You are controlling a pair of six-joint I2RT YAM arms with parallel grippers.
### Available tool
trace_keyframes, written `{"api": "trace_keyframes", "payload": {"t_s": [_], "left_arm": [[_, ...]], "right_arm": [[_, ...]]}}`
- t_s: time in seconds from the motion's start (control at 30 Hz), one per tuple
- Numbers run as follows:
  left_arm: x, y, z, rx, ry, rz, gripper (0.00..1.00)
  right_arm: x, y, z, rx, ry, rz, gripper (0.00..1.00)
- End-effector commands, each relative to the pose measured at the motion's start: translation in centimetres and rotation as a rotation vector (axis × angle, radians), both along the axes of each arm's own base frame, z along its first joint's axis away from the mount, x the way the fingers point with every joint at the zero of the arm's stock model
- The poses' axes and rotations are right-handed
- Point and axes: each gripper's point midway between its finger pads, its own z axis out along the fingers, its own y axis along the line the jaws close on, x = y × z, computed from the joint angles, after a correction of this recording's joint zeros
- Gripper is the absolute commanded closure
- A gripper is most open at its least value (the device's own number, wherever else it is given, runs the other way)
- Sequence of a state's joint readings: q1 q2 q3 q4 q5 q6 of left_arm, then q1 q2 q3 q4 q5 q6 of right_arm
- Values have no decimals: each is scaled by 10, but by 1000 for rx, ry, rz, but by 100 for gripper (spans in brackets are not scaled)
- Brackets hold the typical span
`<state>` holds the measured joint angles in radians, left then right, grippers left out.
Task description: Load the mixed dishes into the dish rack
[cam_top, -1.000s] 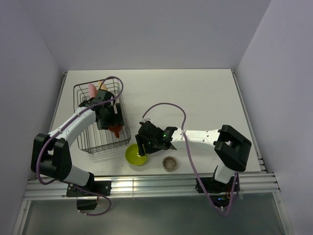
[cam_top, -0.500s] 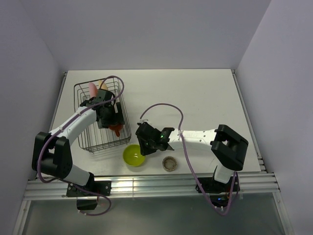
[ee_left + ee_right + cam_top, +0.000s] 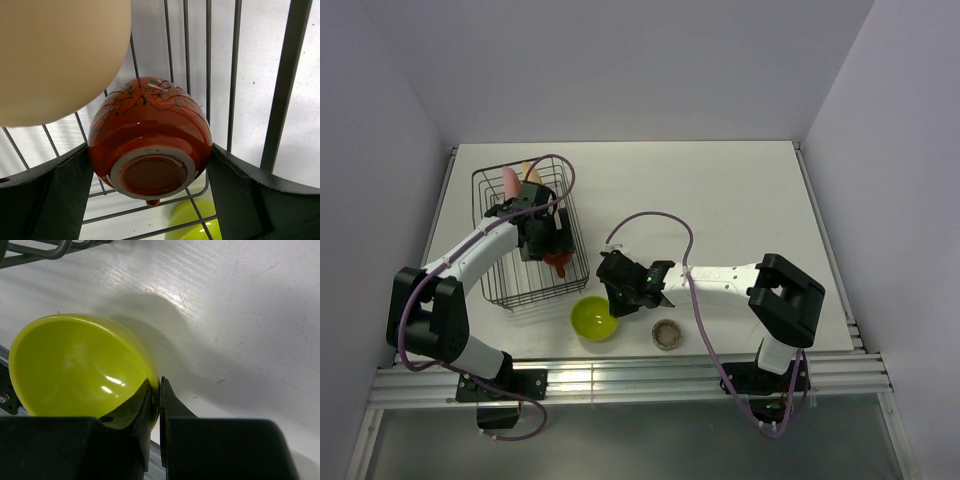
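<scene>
Top view: the rectangular black wire dish rack (image 3: pixel 490 285) sits at the left of the white bench (image 3: pixel 740 200). A pink plate (image 3: pixel 507 182) and a yellow-orange plate (image 3: pixel 529 171) stand on edge at its far end, likely propped there by the prongs. Your left end effector (image 3: pixel 550 250) hangs over the rack's near right corner with the glossy red-orange mug (image 3: pixel 557 264). Your right end effector (image 3: pixel 617 298) meets the lime-green bowl (image 3: pixel 593 319), which lies just outside that corner. A small grey-beige round cup (image 3: pixel 667 334) sits apart near the bench's front edge.

Left wrist view: the fingers (image 3: pixel 60 195) are spread wide and touch both sides of the mug, which reads as a wide grip. Its base faces the camera above the rack wires, probably so that it drains upside down.

Right wrist view: the fingers (image 3: pixel 142 410) are pressed together on the bowl's rim, one inside and one outside, a pinch that suits a thin wall.
</scene>
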<state>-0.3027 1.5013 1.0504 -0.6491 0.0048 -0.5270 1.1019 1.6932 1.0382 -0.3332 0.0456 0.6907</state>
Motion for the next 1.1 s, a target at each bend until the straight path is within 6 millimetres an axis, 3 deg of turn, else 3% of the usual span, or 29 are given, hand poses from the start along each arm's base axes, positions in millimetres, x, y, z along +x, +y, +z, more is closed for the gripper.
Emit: {"api": "trace_keyframes", "payload": {"t_s": [0.0, 0.13, 0.27, 0.57, 0.6, 0.8, 0.97, 1.07], "left_arm": [[-11, 0, -4, 5, 30, -24, 19], [-11, 2, 3, 2, 7, -14, 22], [-13, 2, -4, 12, 35, -16, 20], [-17, 3, -15, 15, 58, -20, 10], [-18, 3, -16, 15, 59, -20, 1], [-21, 5, -15, 20, 50, -15, 1], [-16, 13, 2, 38, -20, 35, 1], [-9, 16, 28, 30, -97, 63, 1]], "right_arm": [[9, 16, 18, 55, -43, -15, 100], [10, 17, 24, 64, -52, -12, 100], [11, 17, 29, 73, -62, -17, 100], [11, 14, 27, 68, -65, -19, 100], [10, 15, 26, 70, -62, -17, 100], [9, 16, 25, 76, -60, -15, 100], [10, 16, 26, 85, -58, -17, 100], [10, 16, 28, 87, -66, -18, 100]]}}
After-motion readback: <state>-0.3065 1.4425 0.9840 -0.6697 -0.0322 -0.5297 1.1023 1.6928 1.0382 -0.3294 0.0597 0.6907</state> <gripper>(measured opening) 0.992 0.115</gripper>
